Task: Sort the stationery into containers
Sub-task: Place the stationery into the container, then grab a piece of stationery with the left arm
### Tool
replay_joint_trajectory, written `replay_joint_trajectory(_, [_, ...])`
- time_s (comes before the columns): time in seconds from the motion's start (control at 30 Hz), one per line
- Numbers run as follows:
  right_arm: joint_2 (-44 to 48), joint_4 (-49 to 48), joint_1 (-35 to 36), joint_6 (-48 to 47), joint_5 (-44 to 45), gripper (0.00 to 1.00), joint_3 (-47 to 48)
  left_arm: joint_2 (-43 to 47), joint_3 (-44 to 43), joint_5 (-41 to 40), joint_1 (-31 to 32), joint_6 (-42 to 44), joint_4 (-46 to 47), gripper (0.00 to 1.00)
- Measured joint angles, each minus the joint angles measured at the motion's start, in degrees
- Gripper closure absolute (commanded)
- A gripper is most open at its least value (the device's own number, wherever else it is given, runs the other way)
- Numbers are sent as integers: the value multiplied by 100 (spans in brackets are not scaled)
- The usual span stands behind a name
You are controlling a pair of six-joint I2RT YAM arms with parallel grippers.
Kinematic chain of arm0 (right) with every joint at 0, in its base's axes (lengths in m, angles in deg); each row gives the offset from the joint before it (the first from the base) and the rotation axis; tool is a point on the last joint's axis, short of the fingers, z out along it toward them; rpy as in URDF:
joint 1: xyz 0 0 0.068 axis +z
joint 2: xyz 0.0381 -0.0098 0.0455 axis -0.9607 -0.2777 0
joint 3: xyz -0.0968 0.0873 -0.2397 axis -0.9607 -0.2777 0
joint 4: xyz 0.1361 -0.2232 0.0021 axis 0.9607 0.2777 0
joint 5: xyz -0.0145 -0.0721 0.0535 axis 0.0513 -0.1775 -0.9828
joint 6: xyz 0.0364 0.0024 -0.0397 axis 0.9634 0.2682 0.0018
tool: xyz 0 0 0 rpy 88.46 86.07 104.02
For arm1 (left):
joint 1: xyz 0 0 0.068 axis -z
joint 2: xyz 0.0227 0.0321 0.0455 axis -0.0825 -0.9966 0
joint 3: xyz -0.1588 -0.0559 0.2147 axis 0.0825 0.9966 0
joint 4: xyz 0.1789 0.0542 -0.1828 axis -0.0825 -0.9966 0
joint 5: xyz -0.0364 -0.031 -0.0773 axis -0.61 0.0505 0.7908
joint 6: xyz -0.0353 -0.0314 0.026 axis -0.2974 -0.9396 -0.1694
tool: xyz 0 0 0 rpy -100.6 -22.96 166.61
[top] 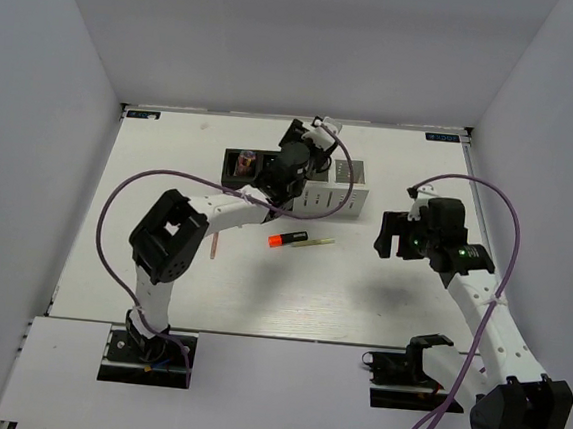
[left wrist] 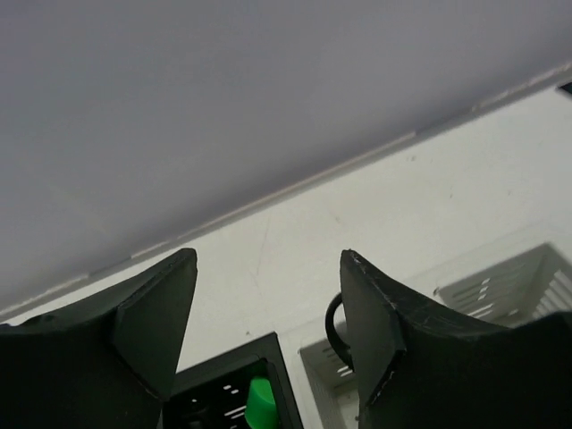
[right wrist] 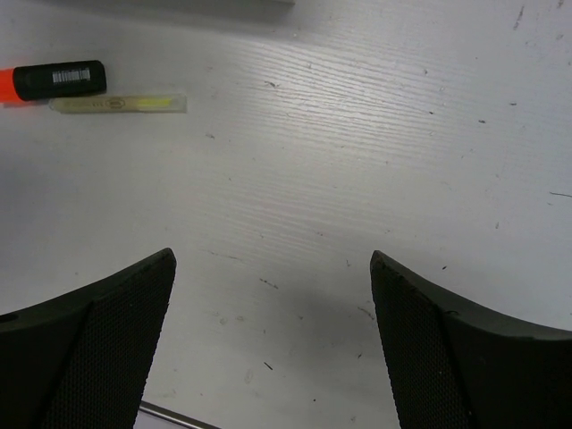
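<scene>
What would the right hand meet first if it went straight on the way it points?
Probably bare white tabletop; the open right hand aims there, the orange-capped black marker lying off its line.

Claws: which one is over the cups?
The left claw, above the black and white cups; the right claw hangs over the table.

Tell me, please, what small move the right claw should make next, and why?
Probably shift the right claw left toward the orange-capped marker and the yellowish stick. Both lie loose on the table, outside the containers; the right claw stands open and empty to their right, while the left claw hangs over the containers.
</scene>
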Motion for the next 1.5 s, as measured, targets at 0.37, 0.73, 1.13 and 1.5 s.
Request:
replay_joint_trajectory(0.37, [57,-79,2,-632,-693,38,-273,1591,39,367,503,-310,-640,78])
replay_joint_trajectory(0.73, [-223,348,26,-4087,-3862,64,-640,4898,1342,638,-448,-2581,-5351,21])
replay_joint_trajectory(1.13, [-815,457,57,-5497,-4647,54,-361,6422,4006,1617,-2039,-3729,-6994,10])
replay_joint_trajectory(1.5, [-914,328,181,-5772,-4478,56,-356,6673,4006,1764,-2120,-3836,-6916,9])
